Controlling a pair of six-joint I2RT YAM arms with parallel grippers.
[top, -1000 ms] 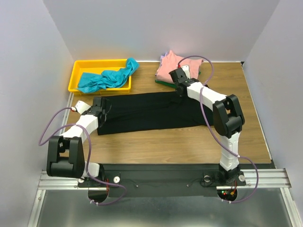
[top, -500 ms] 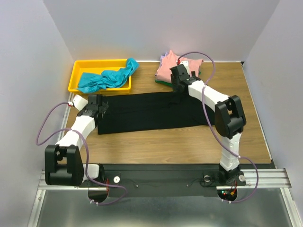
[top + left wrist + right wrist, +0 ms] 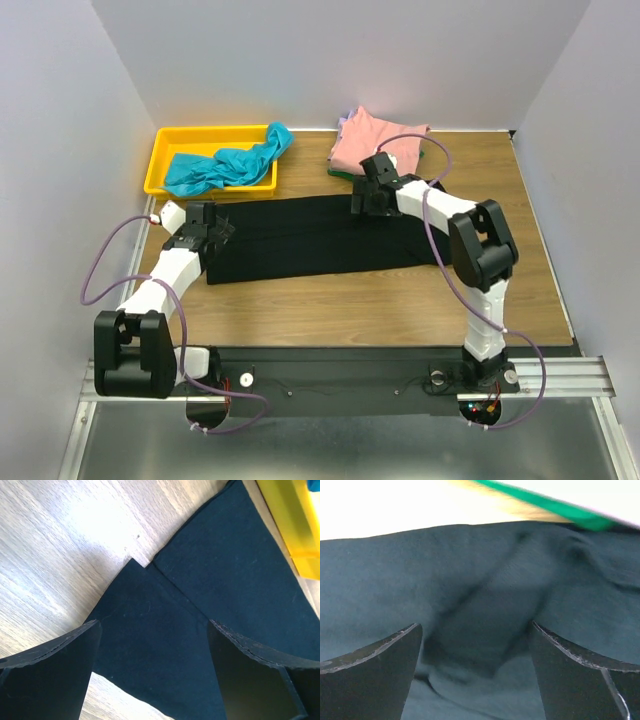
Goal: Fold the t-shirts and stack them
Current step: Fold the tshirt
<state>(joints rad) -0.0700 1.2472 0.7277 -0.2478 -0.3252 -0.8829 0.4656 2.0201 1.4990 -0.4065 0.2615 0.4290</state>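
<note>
Your left jaws stand wide open with nothing in them, hanging low over the left end of the black t-shirt (image 3: 320, 235), which lies as a long folded band across the middle of the bench (image 3: 400, 290). In the left wrist view a folded layer ends in a corner right under those jaws. If you close there and catch only the top layer, I would expect the fold to peel open rather than travel as one piece. Just beyond that end sits the yellow bin (image 3: 160, 160), with the teal t-shirt (image 3: 225, 165) heaped in it and spilling over its right rim. A lift that swings toward the far side could brush that cloth.

Across the middle, the band is long. Raising one end ahead of the other would likely skew it.

Your right jaws are also spread wide and hold nothing, above the band's far edge toward its right end. The cloth under them looks rumpled, though that view is blurred. The stack, with the salmon-pink t-shirt (image 3: 365, 140) on top, lies just beside, and the green t-shirt (image 3: 545, 502) edges into the wrist view. A pinch placed slightly too far back could snag it and drag the stack.
</note>
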